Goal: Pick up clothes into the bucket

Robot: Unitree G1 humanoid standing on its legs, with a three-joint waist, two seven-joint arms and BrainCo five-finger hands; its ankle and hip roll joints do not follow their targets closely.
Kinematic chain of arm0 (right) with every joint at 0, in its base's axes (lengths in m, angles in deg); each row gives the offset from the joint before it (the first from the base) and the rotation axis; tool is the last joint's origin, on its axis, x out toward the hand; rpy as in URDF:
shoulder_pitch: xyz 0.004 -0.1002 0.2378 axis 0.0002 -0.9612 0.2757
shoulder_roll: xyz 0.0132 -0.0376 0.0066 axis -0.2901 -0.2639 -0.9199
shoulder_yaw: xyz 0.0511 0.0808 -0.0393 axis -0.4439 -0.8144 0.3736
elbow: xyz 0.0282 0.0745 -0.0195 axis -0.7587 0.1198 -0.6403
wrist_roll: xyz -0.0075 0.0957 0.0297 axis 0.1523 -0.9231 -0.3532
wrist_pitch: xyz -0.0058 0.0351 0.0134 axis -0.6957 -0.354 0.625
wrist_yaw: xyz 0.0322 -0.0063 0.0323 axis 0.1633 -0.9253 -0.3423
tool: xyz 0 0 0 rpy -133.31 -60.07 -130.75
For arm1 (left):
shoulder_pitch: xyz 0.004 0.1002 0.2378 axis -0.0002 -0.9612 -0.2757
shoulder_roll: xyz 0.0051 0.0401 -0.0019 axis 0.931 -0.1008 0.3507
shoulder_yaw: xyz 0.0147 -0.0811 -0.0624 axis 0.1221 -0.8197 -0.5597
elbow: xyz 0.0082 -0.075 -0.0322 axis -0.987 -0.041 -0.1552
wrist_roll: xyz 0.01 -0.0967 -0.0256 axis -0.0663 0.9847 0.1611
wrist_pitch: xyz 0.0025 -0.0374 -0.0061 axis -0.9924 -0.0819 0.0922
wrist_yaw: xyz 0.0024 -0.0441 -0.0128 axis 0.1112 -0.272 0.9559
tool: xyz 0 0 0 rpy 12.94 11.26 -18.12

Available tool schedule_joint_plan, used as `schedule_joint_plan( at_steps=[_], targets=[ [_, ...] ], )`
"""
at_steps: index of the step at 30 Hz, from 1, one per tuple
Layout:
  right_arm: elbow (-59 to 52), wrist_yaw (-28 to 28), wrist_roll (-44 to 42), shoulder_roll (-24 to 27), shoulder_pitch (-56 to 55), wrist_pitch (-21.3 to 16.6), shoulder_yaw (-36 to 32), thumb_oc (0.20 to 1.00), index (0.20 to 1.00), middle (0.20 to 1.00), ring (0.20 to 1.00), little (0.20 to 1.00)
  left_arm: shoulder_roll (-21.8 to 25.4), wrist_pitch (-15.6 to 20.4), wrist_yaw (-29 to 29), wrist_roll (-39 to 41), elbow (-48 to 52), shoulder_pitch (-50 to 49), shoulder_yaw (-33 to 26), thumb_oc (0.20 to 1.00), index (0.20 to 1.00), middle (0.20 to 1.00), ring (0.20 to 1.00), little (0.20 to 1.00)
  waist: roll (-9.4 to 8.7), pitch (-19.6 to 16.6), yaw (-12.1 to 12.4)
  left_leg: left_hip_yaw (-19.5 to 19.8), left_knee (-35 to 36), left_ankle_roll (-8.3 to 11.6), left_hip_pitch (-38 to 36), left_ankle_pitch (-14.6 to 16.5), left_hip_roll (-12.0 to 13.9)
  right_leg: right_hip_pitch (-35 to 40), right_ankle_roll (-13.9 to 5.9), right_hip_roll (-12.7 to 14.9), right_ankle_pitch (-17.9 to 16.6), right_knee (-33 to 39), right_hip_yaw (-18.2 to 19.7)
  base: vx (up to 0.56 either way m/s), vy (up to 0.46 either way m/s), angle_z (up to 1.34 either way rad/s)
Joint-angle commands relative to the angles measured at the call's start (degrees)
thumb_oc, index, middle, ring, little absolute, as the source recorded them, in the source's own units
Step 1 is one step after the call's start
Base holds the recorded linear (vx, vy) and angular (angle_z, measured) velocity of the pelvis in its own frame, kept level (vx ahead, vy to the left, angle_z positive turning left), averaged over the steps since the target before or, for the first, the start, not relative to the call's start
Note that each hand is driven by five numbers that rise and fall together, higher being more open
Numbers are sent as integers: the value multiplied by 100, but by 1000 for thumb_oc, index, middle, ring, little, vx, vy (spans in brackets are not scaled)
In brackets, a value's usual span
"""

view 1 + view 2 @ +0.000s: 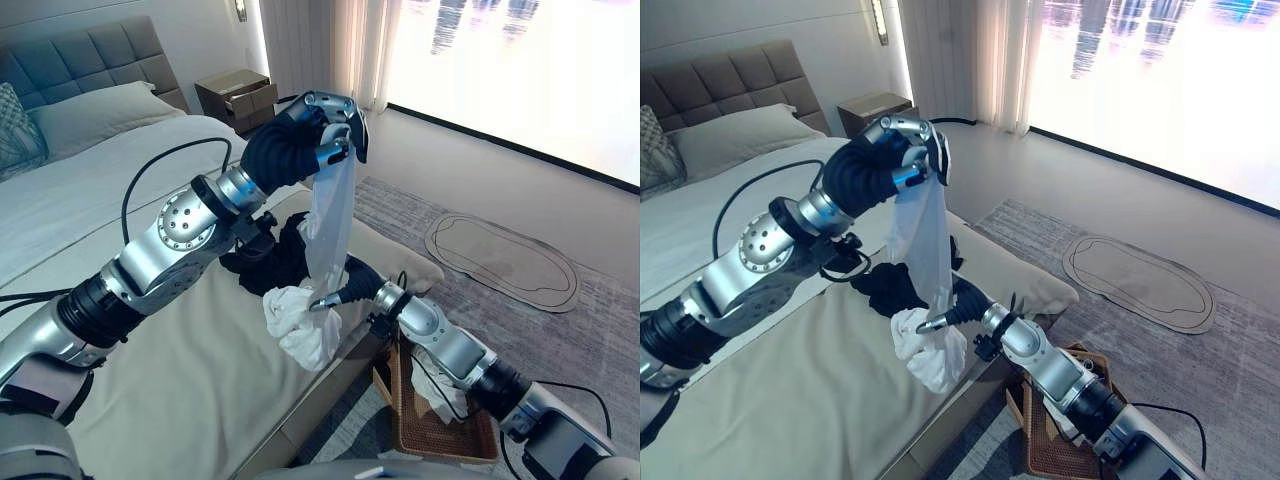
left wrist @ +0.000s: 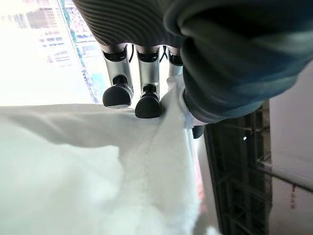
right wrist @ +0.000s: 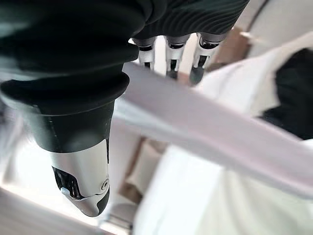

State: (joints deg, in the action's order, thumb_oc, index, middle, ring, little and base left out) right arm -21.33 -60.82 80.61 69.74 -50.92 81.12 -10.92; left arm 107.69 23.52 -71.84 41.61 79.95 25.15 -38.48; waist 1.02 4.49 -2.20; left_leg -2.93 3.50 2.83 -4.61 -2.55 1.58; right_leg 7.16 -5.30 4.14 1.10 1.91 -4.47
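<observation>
Over the foot of the bed (image 1: pixel 180 400), the left hand (image 1: pixel 325 125) is raised high, fingers curled tight on the top of a white garment (image 1: pixel 330 215). Garment hangs stretched, long axis near vertical, lower end bunched on the bed edge beside dark clothes (image 1: pixel 265 260). Right hand (image 1: pixel 345 290) low at the bunched end; cloth passes between its thumb and fingers, not yet pinched. Wicker basket (image 1: pixel 420 425) on the floor beside the bed, below the right arm.

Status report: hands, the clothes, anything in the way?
Left hand pinching white garment, lifted. Right hand at its lower end. Dark clothes on bed. Basket below.
</observation>
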Motion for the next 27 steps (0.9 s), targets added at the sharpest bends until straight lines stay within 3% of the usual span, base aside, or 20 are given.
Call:
schedule_joint_plan(
  at_steps=[1, 4, 5, 6, 16, 27],
  targets=[
    [-30, -8, 350, -176, 157, -118, 77, 1000, 1000, 1000, 1000, 1000, -377, 344, 255, 408, -336, 794, -328, 200, 200, 200, 200, 200, -131, -149, 82, -40, 19, -56, -228, 329, -203, -373, -264, 123, -416, 99, -75, -3, 11, 8],
    [145, -4, 512, -185, 136, -96, 120, 1000, 1000, 1000, 1000, 1000, -456, 394, 378, 336, -488, 960, -379, 200, 200, 200, 200, 200, -133, -169, 91, 11, 31, -55, -225, 321, -206, -363, -269, 133, -408, 94, -102, 0, 9, 8],
    [332, 20, 687, -187, 112, -76, 161, 407, 407, 407, 407, 407, -490, 459, 494, 189, -690, 1148, -428, 200, 200, 200, 200, 200, -140, -178, 105, 58, 42, -47, -216, 298, -204, -354, -266, 140, -399, 84, -140, -10, 9, 9],
    [406, 24, 773, -176, 110, -75, 165, 200, 200, 200, 200, 200, -489, 499, 557, 126, -767, 1245, -462, 200, 200, 200, 200, 200, -144, -188, 109, 84, 53, -43, -213, 291, -204, -353, -264, 146, -392, 78, -159, -11, 15, 13],
    [750, -9, 1105, 311, -99, 0, -149, 200, 200, 200, 200, 200, -161, 611, 973, -158, -1561, 1776, -653, 200, 200, 200, 200, 200, -212, -259, 105, 296, 73, -28, -191, 271, -198, -300, -269, 167, -320, 10, -361, 8, -1, 14],
    [540, -199, 1067, 757, -170, 24, -753, 200, 200, 200, 200, 200, 317, 666, 1051, -82, -1687, 1642, -948, 200, 200, 200, 200, 200, -291, -384, 109, 321, 88, 5, -211, 271, -137, -234, -265, 114, -303, 105, -417, 3, -5, 6]
  ],
)
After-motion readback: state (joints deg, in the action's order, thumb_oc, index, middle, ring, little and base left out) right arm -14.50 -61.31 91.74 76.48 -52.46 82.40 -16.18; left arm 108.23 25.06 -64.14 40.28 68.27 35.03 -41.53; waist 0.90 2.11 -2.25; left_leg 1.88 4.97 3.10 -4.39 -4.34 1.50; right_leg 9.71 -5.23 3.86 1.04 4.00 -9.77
